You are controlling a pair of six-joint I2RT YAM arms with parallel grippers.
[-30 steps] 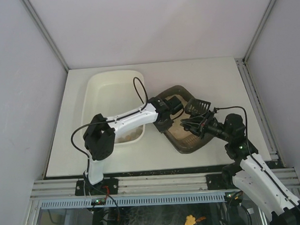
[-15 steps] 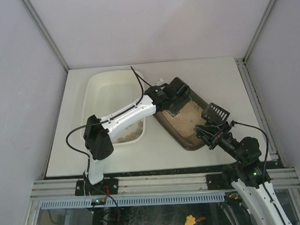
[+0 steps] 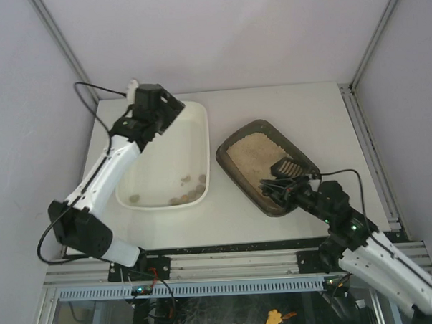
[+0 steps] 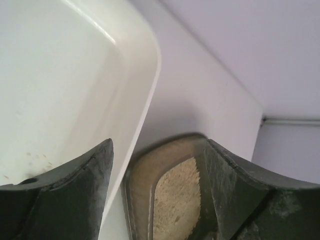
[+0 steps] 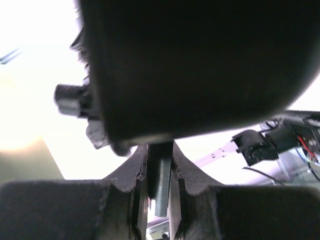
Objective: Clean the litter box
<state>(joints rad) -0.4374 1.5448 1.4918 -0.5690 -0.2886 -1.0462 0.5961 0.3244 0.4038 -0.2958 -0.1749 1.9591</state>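
- Litter box [image 3: 236, 179]: dark tray of beige sand, lying aslant on the table [image 3: 307, 108], right of centre, just beside the white tub [image 3: 205, 134].
- Scoop [image 3: 285, 167]: black, slotted, its head over the box's near end.
- Right gripper [image 3: 280, 191]: clamped narrow on the scoop's handle (plain from the wrist view).
- Brown clumps [image 3: 190, 186]: along the white tub's near wall.
- Left gripper [image 3: 158, 107]: fingers wide, nothing between them, raised over the tub's far-left corner.

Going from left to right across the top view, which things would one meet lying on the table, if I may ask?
First the tub → then the litter box. The scoop lies over the box, so it is left out.
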